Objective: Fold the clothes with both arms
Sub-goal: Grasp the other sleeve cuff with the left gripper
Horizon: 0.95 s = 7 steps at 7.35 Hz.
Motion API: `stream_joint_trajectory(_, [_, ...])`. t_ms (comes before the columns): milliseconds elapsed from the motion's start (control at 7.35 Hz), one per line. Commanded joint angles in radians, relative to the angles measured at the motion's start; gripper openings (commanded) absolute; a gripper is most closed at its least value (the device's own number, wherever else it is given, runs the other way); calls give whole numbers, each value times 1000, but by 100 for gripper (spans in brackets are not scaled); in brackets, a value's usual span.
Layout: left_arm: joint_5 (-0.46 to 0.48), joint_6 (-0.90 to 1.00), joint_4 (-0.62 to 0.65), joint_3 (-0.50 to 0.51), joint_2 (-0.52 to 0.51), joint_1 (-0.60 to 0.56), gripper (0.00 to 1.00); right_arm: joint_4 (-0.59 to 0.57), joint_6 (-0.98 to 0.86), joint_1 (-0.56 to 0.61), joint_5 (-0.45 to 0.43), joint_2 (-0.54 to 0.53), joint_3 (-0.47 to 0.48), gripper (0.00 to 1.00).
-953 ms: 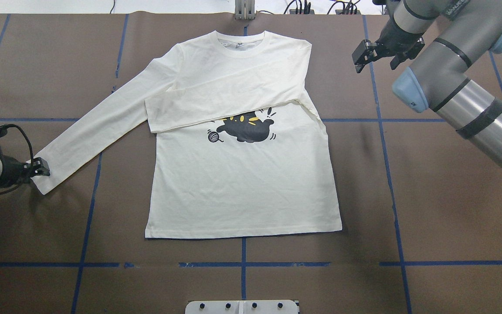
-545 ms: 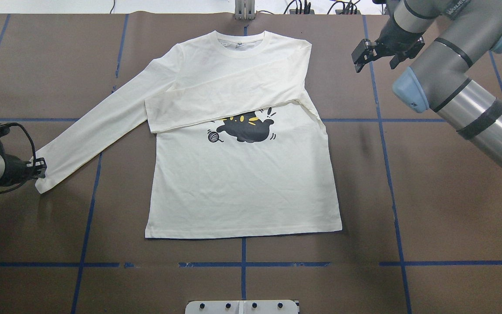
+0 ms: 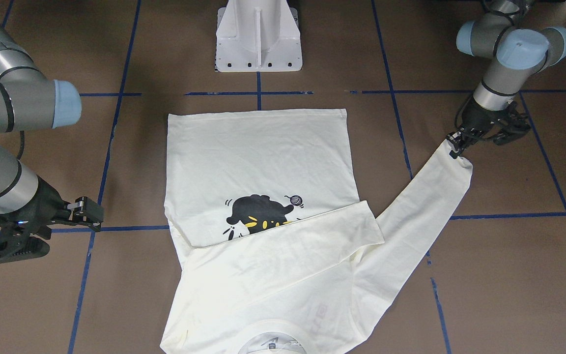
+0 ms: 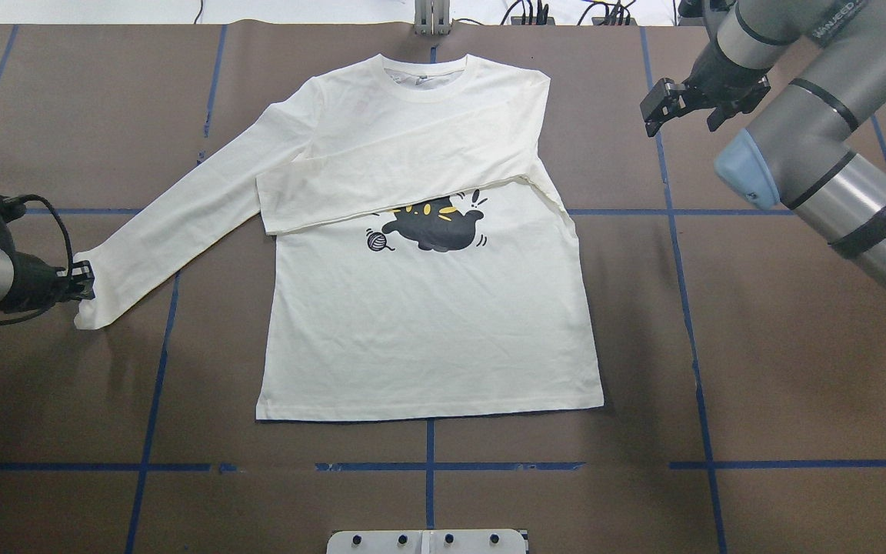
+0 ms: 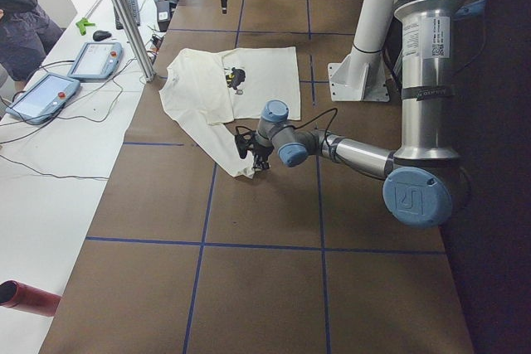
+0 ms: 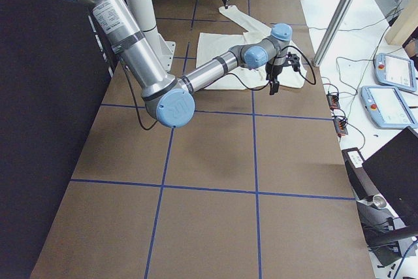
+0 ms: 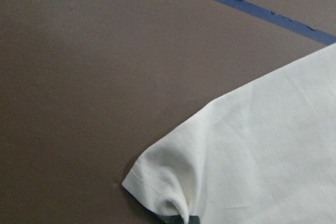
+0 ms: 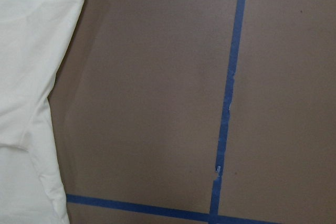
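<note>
The cream-white shirt (image 4: 428, 323) lies flat on the table, cat print (image 4: 435, 223) up, collar at the far edge. One sleeve is folded across the chest. The other sleeve (image 4: 181, 208) stretches out to the left. My left gripper (image 4: 83, 282) is shut on that sleeve's cuff; it also shows in the front view (image 3: 455, 146). The left wrist view shows the cuff (image 7: 168, 182) bunched at the bottom edge. My right gripper (image 4: 662, 108) is open and empty above the table, right of the shirt's shoulder, and shows in the front view (image 3: 86, 212).
The white pedestal base (image 3: 258, 39) stands at the near table edge. Blue tape lines (image 4: 428, 466) grid the brown table. A metal post (image 5: 124, 14) and teach pendants (image 5: 50, 93) stand on the white far side. Bare table lies around the shirt.
My left gripper has drawn the cuff a little to the right and toward the far edge. My right gripper has shifted slightly right, away from the shirt.
</note>
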Motion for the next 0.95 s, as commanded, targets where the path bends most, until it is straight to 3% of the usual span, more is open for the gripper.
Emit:
stream_joint_trajectory(0, [-12, 49, 325, 1, -309, -79, 0, 6, -2, 18, 2, -134, 98, 100])
stream_joint_trajectory(136, [-30, 49, 458, 4, -460, -86, 0, 9, -2, 19, -1, -205, 148, 100])
stream_joint_trajectory(408, [-99, 31, 484, 47, -696, -84, 0, 12, 0, 18, -8, -259, 178, 100])
stream_joint_trajectory(681, [-125, -178, 455, 288, -1013, -70, 0, 10, 0, 18, -6, -258, 173, 100])
stream_joint_trajectory(817, [-121, -287, 344, 449, -1120, -17, 0, 10, 0, 18, -6, -258, 172, 100])
